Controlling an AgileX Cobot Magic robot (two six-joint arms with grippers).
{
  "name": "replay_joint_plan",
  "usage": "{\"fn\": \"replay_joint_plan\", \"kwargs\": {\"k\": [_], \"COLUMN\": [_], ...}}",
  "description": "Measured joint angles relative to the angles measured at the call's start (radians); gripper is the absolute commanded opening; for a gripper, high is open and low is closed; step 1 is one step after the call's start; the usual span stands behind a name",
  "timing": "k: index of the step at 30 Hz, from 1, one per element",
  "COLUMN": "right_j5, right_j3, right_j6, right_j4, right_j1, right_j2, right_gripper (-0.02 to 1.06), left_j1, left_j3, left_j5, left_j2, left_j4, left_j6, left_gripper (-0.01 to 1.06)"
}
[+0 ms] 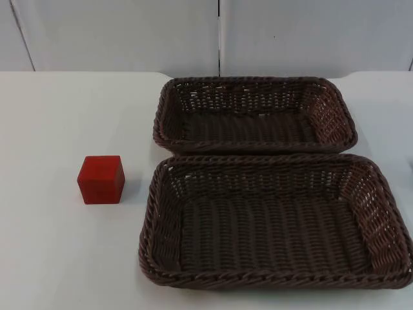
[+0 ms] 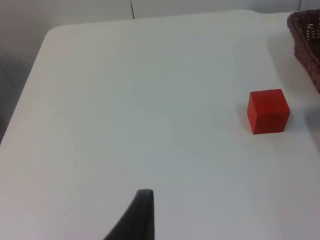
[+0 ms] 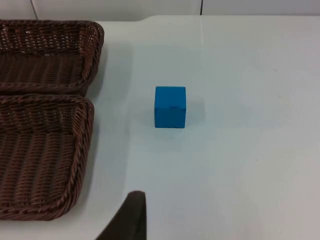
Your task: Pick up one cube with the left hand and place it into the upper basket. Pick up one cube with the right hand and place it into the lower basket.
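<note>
A red cube (image 1: 101,179) sits on the white table just left of the lower basket (image 1: 271,279). The upper basket (image 1: 169,110) lies directly behind the lower one, rims touching; both are brown wicker with nothing in them. In the left wrist view the red cube (image 2: 268,111) stands well ahead of my left gripper (image 2: 142,212), with bare table between. A blue cube (image 3: 170,107) rests on the table beside the two baskets' ends (image 3: 89,125), a good way ahead of my right gripper (image 3: 132,215). Neither gripper touches a cube.
The table's rounded far corner and edge (image 2: 47,37) lie beyond the red cube, with the grey partition wall (image 1: 129,32) behind the baskets. One basket corner (image 2: 307,40) stands close to the red cube. Open table surrounds the blue cube.
</note>
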Motion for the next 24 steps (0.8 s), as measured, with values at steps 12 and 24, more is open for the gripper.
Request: {"fn": "replay_joint_plan", "kwargs": {"k": [12,24], "right_j5": [0.0,0.0], "right_j3": [0.0,0.0], "right_j6": [0.0,0.0], "right_j4": [0.0,0.0], "right_j1": [0.0,0.0], "right_j2": [0.0,0.0], "right_gripper": [1.05,1.05], "left_j1": [0.0,0.0], "left_j3": [-0.027,-0.029], "left_j5": [-0.096,-0.283], "left_j2": [0.06,0.287], "left_j4": [-0.018,-0.077], "left_j6": [0.0,0.0], "left_gripper": [1.05,1.05]}}
